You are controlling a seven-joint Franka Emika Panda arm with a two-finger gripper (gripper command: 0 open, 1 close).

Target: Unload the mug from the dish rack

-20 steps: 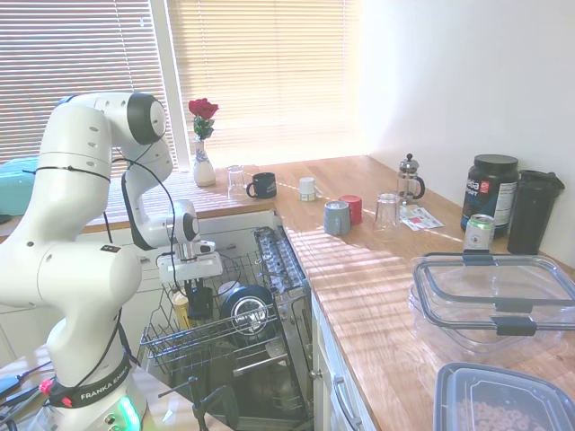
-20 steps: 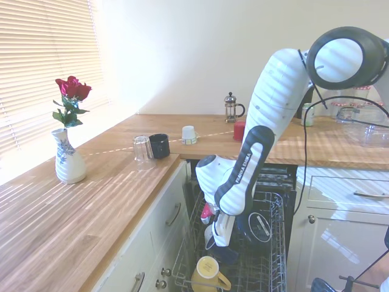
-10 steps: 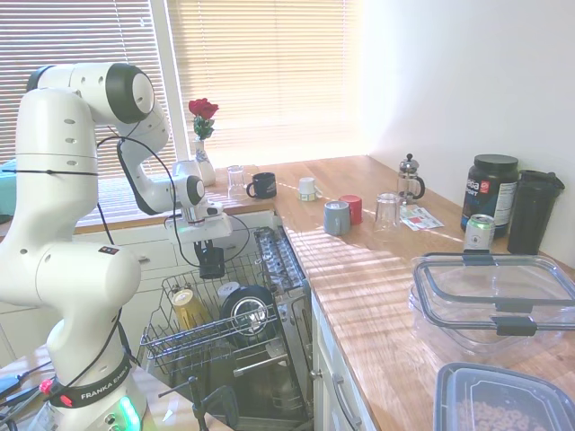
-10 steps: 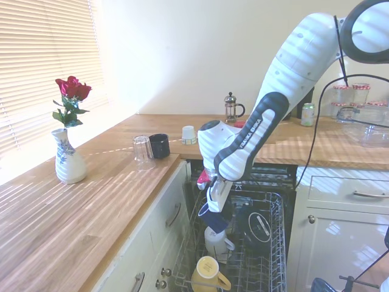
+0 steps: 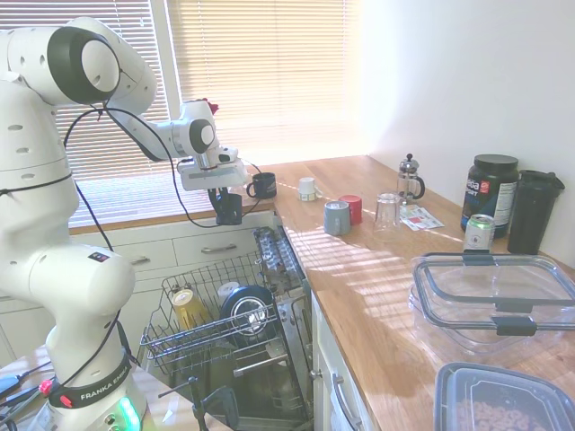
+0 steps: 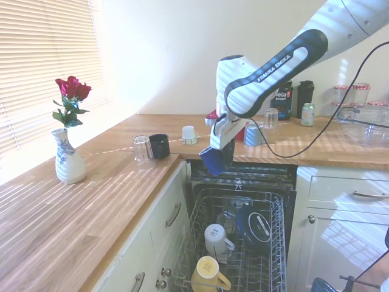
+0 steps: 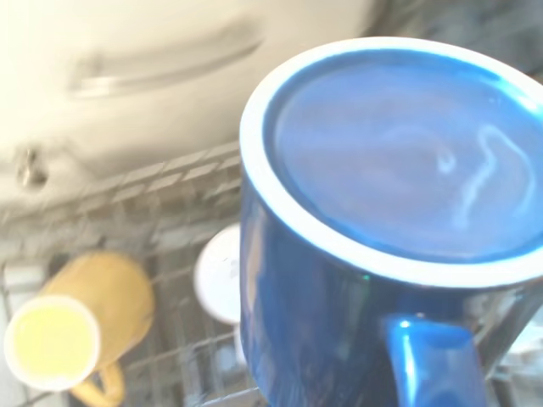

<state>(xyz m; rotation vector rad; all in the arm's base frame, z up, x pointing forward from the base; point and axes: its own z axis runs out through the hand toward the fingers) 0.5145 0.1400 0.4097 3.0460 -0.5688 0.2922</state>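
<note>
The mug [image 5: 230, 209] is dark blue and glossy, and it hangs upside down in the air with my gripper [image 5: 224, 197] shut on it. It is well above the dish rack [image 5: 169, 345], level with the wooden counter's edge. From the other side the mug [image 6: 215, 160] hangs below my gripper [image 6: 220, 148], over the far end of the pulled-out dish rack [image 6: 283, 242]. The wrist view shows the mug [image 7: 373, 220] close up, its white-rimmed base and handle facing the camera.
In the rack lie a yellow mug [image 6: 206, 271], a white mug [image 6: 217, 238] and a dark round dish [image 6: 258, 224]. On the counter stand a black mug [image 5: 263, 185], a glass [image 5: 235, 180], a rose vase [image 6: 68, 161], a grey-blue mug [image 5: 337, 217] and a red cup [image 5: 352, 208].
My gripper has risen out of the rack with the mug and carried it up to counter height, toward the back of the dishwasher opening.
</note>
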